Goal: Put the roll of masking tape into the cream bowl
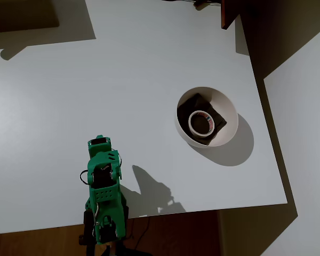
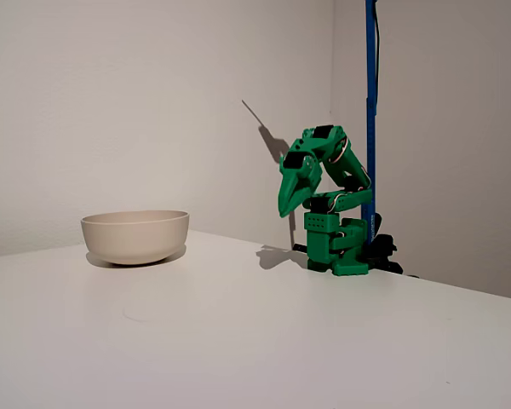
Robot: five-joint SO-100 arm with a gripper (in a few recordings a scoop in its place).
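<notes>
The roll of masking tape (image 1: pixel 200 122) lies flat inside the cream bowl (image 1: pixel 228 106), resting on a dark brown cloth (image 1: pixel 192 104). In the fixed view the cream bowl (image 2: pixel 135 235) stands at the left and its wall hides the tape. My green arm is folded back over its base near the table's front edge in the overhead view. Its gripper (image 1: pixel 100 145) (image 2: pixel 284 210) points down, well away from the bowl. The jaws are shut with nothing between them.
The white table (image 1: pixel 96 80) stretches wide around the bowl, whose right side is near the table's right edge. A blue pole (image 2: pixel 370 102) stands behind the arm's base. A dark object (image 1: pixel 228 13) sits at the table's far right corner.
</notes>
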